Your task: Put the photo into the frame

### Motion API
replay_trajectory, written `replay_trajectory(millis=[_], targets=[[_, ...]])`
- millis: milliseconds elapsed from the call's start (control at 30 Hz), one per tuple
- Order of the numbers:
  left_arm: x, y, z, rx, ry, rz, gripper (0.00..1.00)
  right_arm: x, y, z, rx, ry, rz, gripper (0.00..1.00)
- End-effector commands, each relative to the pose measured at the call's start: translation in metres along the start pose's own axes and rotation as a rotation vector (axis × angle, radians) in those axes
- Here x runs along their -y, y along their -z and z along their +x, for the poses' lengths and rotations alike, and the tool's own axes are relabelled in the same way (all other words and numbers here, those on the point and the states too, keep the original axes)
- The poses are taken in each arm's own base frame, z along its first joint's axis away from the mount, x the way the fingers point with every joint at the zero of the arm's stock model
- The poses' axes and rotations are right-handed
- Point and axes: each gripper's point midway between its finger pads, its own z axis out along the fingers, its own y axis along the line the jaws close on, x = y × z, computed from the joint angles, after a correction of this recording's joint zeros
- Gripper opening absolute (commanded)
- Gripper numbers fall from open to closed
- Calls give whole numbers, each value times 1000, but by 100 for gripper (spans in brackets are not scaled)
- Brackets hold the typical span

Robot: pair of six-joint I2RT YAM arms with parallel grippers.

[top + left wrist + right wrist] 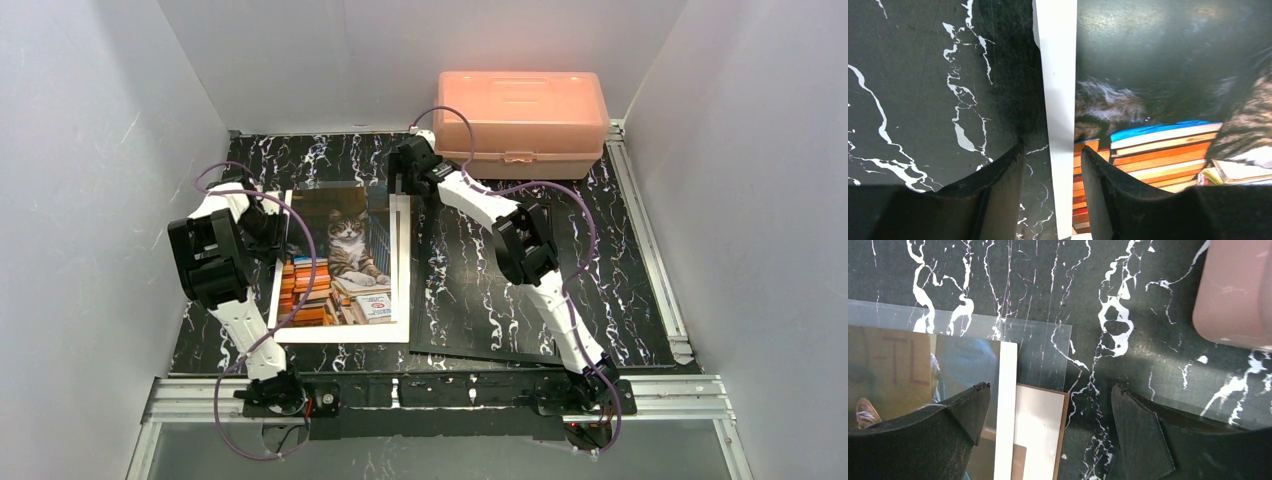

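The photo (340,265), a cat among stacked books with a white border, lies face up on the dark marbled table. My left gripper (276,232) is at its left edge. In the left wrist view the gripper (1053,150) is open, its fingers straddling the white border (1058,95) with a gap on each side. My right gripper (402,186) hangs wide open (1050,387) over the photo's far right corner. Of the frame I see a clear pane (1043,345) over the photo's far end and a brown-edged board (1040,425) with a white face. Its black rim lies right of the photo.
A pink plastic box (520,120) stands at the back right, its corner close to my right gripper (1238,295). The frame's thin black rim lies slightly askew right of the photo. White walls close in the left, right and back sides.
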Motion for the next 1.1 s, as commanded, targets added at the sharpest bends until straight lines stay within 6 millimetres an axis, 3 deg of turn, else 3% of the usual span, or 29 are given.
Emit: replay_trajectory(millis=[0, 233, 467, 833, 1067], targets=[[-6, -3, 2, -15, -19, -48, 40, -12, -17, 1, 10, -31, -73, 99], [-13, -15, 5, -53, -18, -74, 31, -15, -29, 13, -9, -47, -107, 99], [-16, -25, 7, -73, -29, -91, 25, -34, -28, 15, -11, -82, -223, 98], [-12, -37, 2, -78, -68, -112, 22, -70, 11, -6, 37, -218, -475, 94], [-17, -37, 1, -83, -85, -145, 21, -91, 46, -23, 92, -267, -632, 91]])
